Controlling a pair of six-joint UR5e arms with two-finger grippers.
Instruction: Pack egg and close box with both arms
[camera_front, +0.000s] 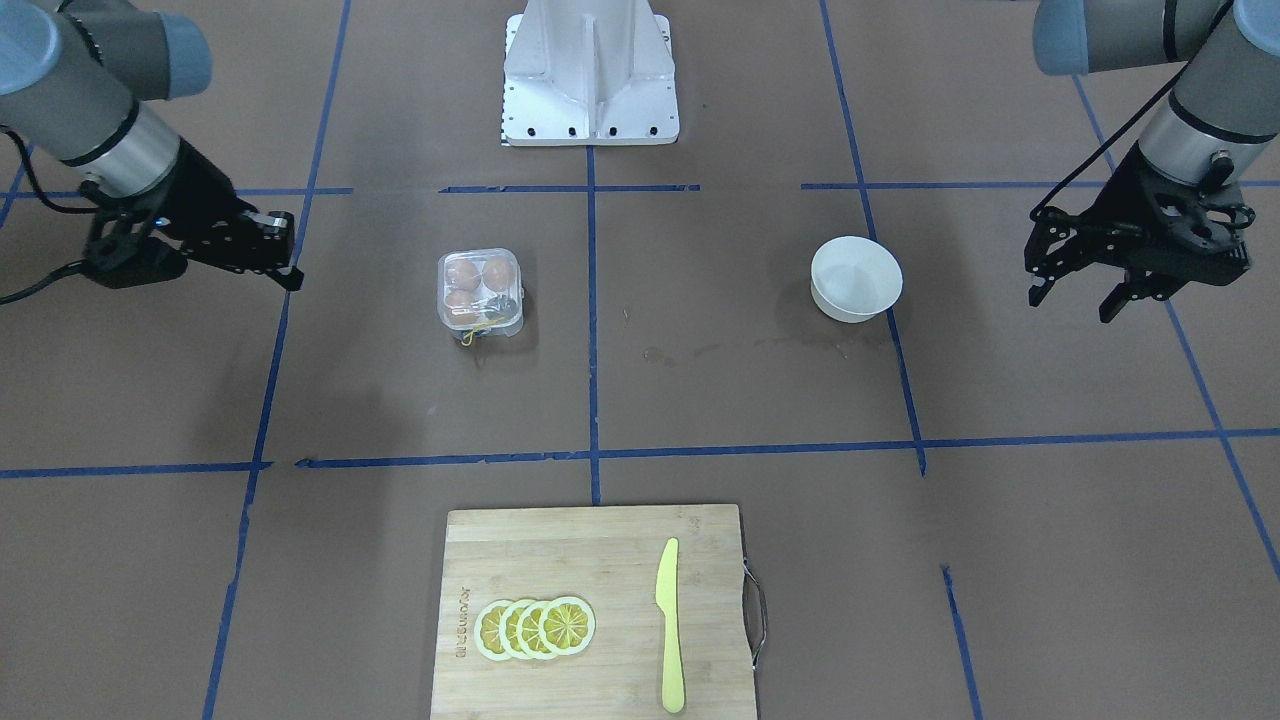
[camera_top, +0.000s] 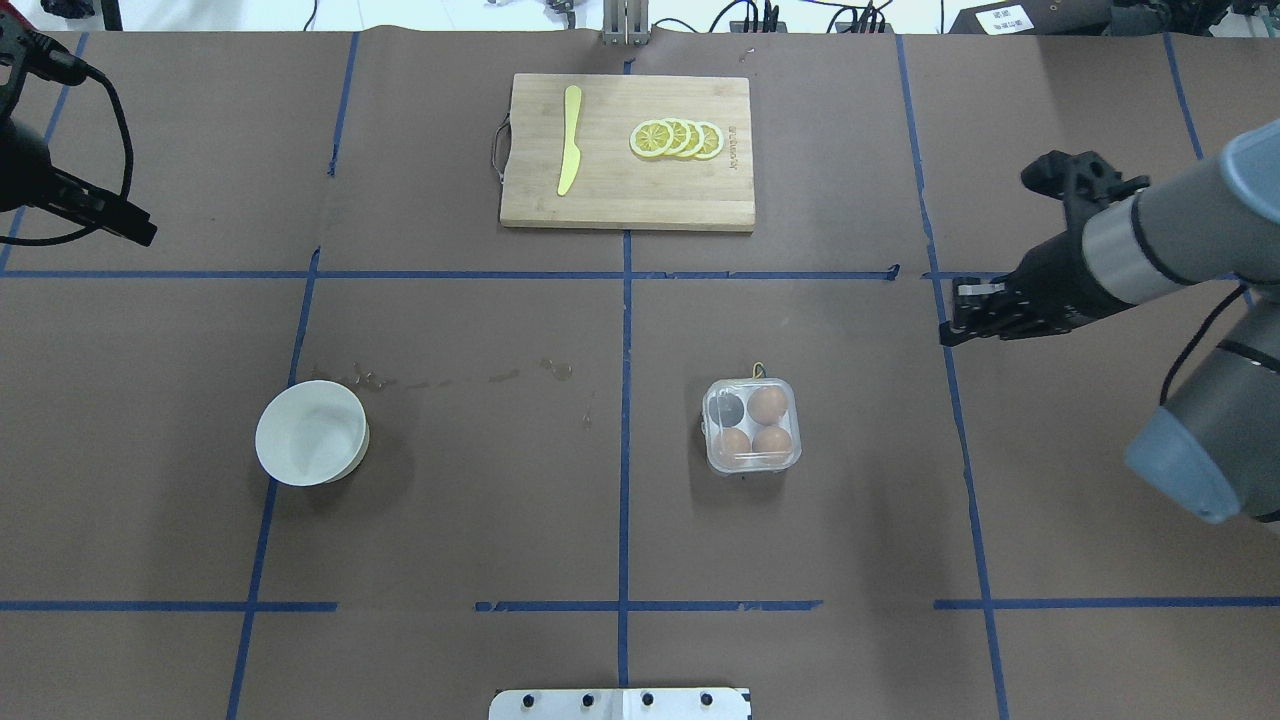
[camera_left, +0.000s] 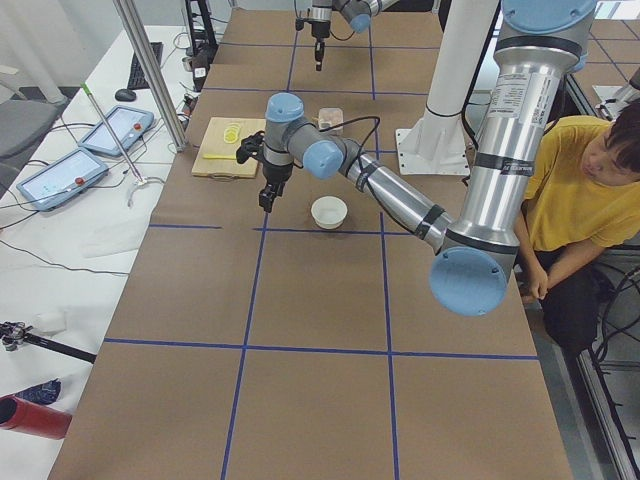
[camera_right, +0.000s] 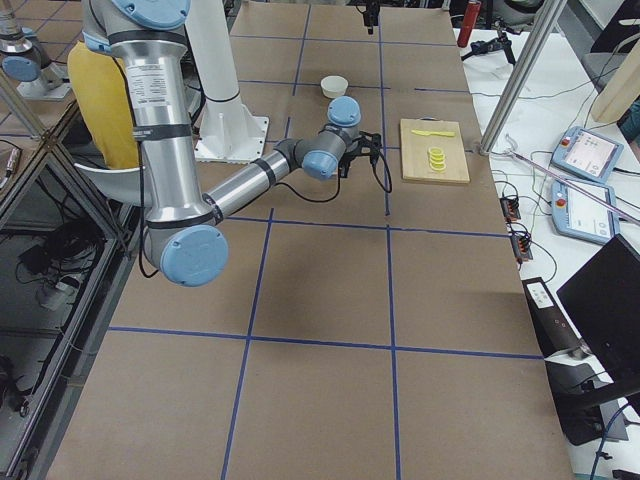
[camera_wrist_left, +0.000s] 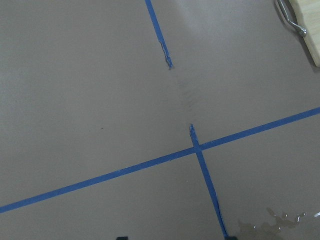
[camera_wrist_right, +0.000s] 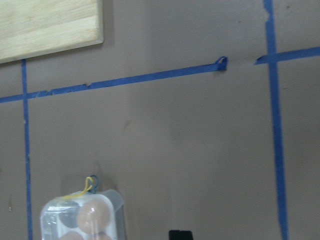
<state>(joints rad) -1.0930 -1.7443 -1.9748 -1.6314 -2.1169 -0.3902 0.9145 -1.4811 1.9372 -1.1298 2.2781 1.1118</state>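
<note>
The clear box (camera_front: 480, 292) stands shut on the brown table, a yellow tie at its front. It holds three orange-brown eggs (camera_top: 768, 404); the fourth cup looks dark and empty. The box also shows in the right wrist view (camera_wrist_right: 82, 215) at the bottom left. My right gripper (camera_front: 293, 275) hangs above the table beside the box with its fingers together and empty; in the overhead view (camera_top: 948, 330) it is to the right of the box. My left gripper (camera_front: 1072, 300) is open and empty, far out beyond the white bowl (camera_front: 856, 278).
A wooden cutting board (camera_front: 600, 560) lies at the far side of the table, carrying lemon slices (camera_front: 535, 627) and a yellow knife (camera_front: 670, 625). The white metal base (camera_front: 590, 75) stands at the robot's side. Blue tape lines cross the table.
</note>
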